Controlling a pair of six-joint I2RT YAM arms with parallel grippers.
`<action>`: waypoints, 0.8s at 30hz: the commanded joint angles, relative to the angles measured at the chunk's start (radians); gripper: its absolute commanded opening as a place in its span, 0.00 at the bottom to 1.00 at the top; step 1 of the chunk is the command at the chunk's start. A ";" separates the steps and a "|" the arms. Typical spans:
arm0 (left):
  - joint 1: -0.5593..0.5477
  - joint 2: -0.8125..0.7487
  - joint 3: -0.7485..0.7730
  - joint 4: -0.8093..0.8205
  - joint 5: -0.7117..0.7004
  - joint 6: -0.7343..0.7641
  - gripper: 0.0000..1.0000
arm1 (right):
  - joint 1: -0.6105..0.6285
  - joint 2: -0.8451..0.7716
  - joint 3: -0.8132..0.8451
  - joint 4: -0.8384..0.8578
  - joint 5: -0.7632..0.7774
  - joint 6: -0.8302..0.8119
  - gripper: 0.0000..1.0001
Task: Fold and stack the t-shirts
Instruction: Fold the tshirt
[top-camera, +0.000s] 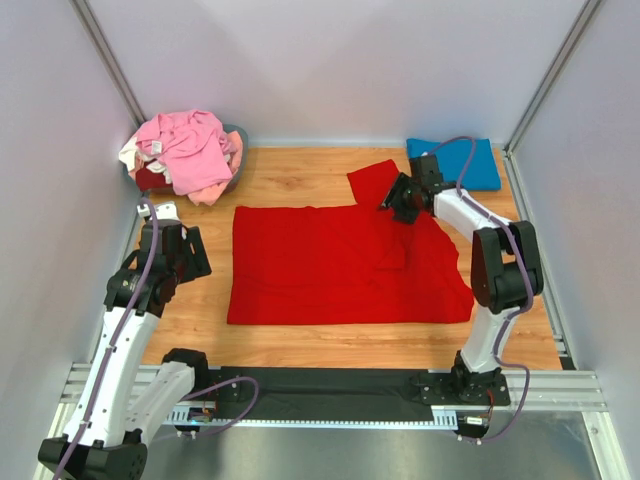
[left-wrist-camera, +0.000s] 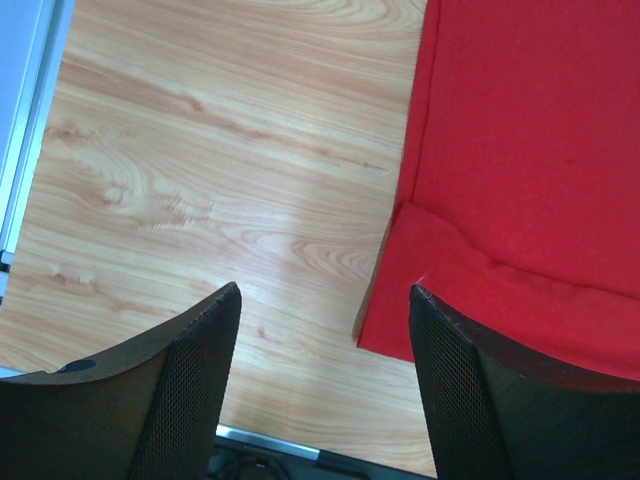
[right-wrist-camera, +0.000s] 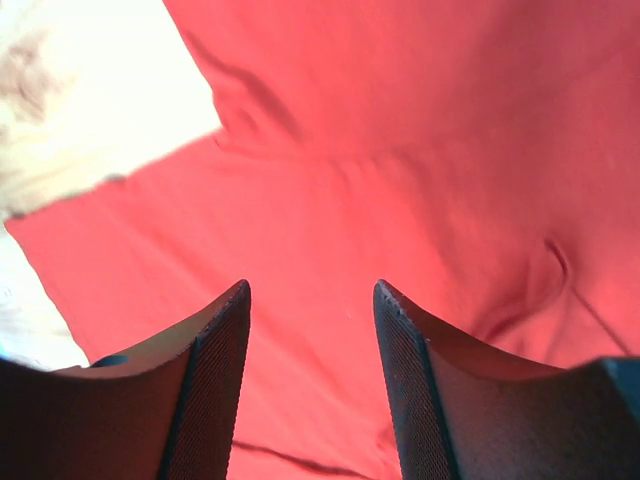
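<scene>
One red t-shirt (top-camera: 330, 270) lies spread on the table (top-camera: 300, 180), sleeve toward the far right corner. It looks light and limp, best pinched at corners. Both left tool (left-wrist-camera: 323, 290) and right tool (right-wrist-camera: 312, 285) gape, empty.

1. Flat-spread soft cloth t-shirt (top-camera: 340, 265): solid bright red throughout.
2. Folded cloth t-shirt (top-camera: 470, 162): plain blue.
3. Crumpled cloth t-shirt (top-camera: 190, 150) on heap: light pink; cream cloth (top-camera: 130, 155) beside it.
4. Flat wooden desk (top-camera: 290, 180): pale orange-brown, wavy darker grain.
5. Left end effector (left-wrist-camera: 325, 290) and right end effector (right-wrist-camera: 312, 285): black, fine mesh pattern on inner faces.
</scene>
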 joint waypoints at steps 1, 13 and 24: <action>0.007 -0.011 0.003 0.010 -0.013 0.012 0.75 | 0.000 0.054 0.107 -0.055 0.016 -0.011 0.54; 0.007 -0.014 0.000 0.013 -0.001 0.013 0.74 | 0.000 -0.223 -0.121 -0.127 0.098 -0.109 0.63; 0.007 -0.011 0.000 0.017 0.010 0.015 0.73 | 0.031 -0.331 -0.363 -0.080 0.070 -0.137 0.69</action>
